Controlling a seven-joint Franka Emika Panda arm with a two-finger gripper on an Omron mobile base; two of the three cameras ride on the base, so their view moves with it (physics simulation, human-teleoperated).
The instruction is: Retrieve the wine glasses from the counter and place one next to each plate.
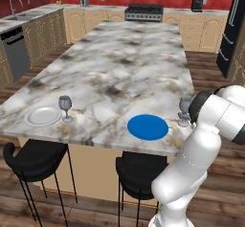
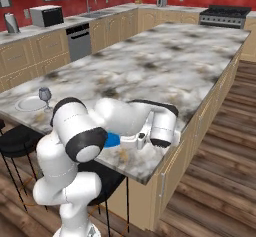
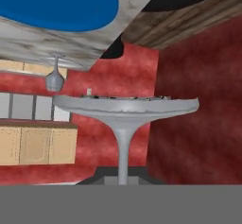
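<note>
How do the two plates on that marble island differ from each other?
The white plate is pale with a raised rim, while the blue plate is flat and bright blue. The white plate sits near the island's left end above one black stool; the blue plate lies further right, nearer the robot arm. A wine glass stands right beside the white plate; the other glass is held in the gripper. Both are round and bare.

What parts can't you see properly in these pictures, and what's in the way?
- Second wine glass, left base view: the robot's arm covers its right side.
- Blue plate, right base view: mostly hidden behind the arm; a sliver shows.
- Gripper, hand view: the fingertips are cut off at the bottom, so only the held glass's stem and foot show.
- White plate, right base view: too small for detail.
- Blue plate, hand view: cut off by the top edge.
</note>
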